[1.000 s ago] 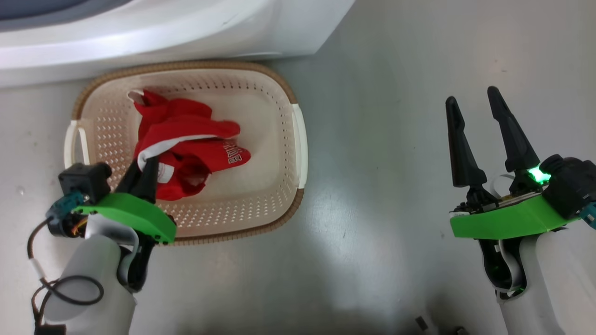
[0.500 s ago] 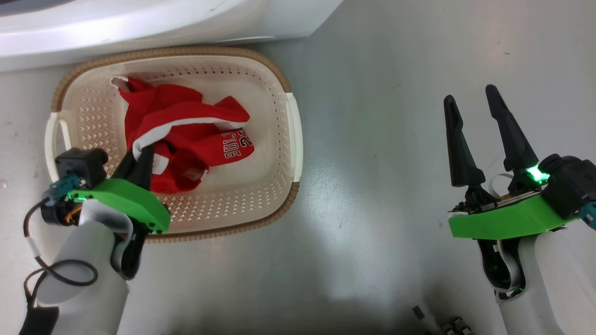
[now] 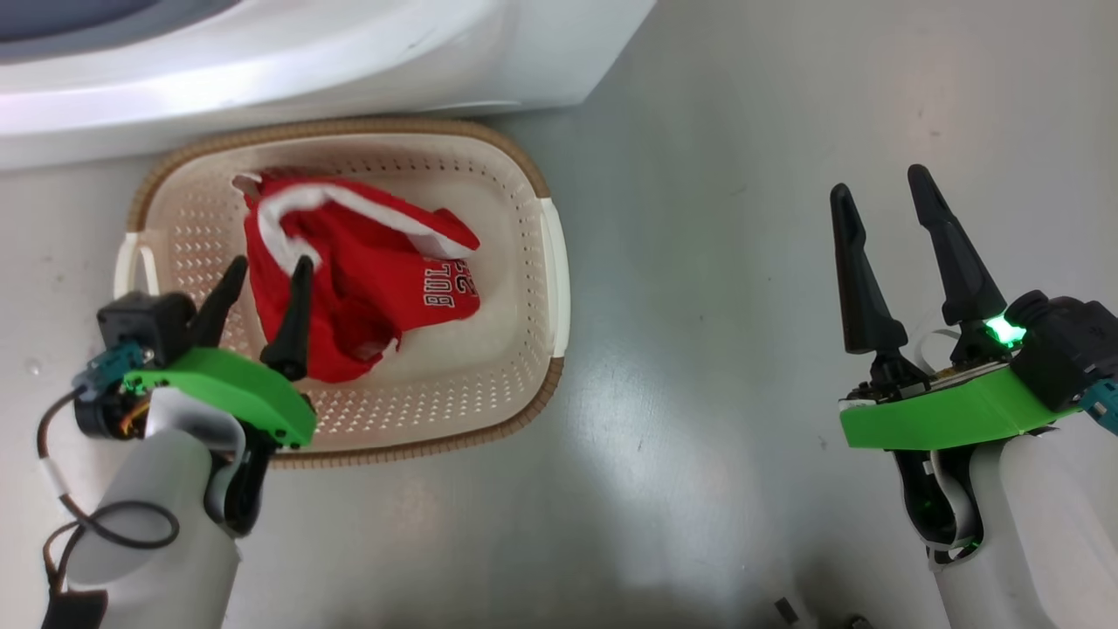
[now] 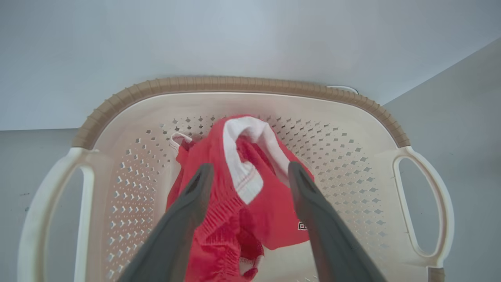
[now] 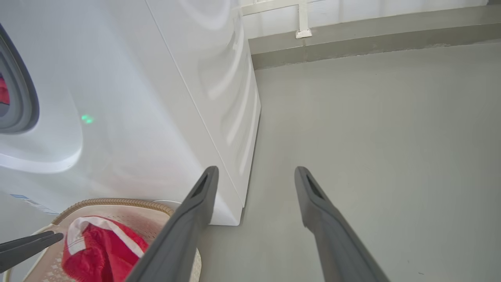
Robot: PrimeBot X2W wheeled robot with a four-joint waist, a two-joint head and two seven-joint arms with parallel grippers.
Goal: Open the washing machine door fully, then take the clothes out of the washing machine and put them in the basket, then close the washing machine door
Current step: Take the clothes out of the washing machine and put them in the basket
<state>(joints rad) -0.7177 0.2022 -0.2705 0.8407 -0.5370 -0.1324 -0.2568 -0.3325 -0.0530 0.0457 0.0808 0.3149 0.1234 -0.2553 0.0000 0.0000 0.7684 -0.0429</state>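
The cream basket [image 3: 524, 218] with its brown rim stands on the floor against the white washing machine [image 3: 262, 61]. A red jersey with white trim, one of the clothes [image 3: 376, 271], lies crumpled inside it. My left gripper [image 3: 271, 265] hovers open over the basket's left half. In the left wrist view its fingers [image 4: 188, 203] straddle the loose jersey [image 4: 274, 219] without pinching it, above the basket [image 4: 235, 83]. My right gripper [image 3: 879, 183] stands open and empty over bare floor, far to the right. The washing machine door opening is only partly in view.
The right wrist view shows the machine's front and side [image 5: 156, 98], the grey gasket [image 5: 19, 98] with a bit of red [image 5: 2, 92] inside it, and a low wall ledge [image 5: 352, 43] beyond. Open grey floor [image 3: 699, 349] lies between basket and right arm.
My left gripper has opened and let go of the red jersey, which has settled into the basket. The head camera shifted a little. The right arm has held still.
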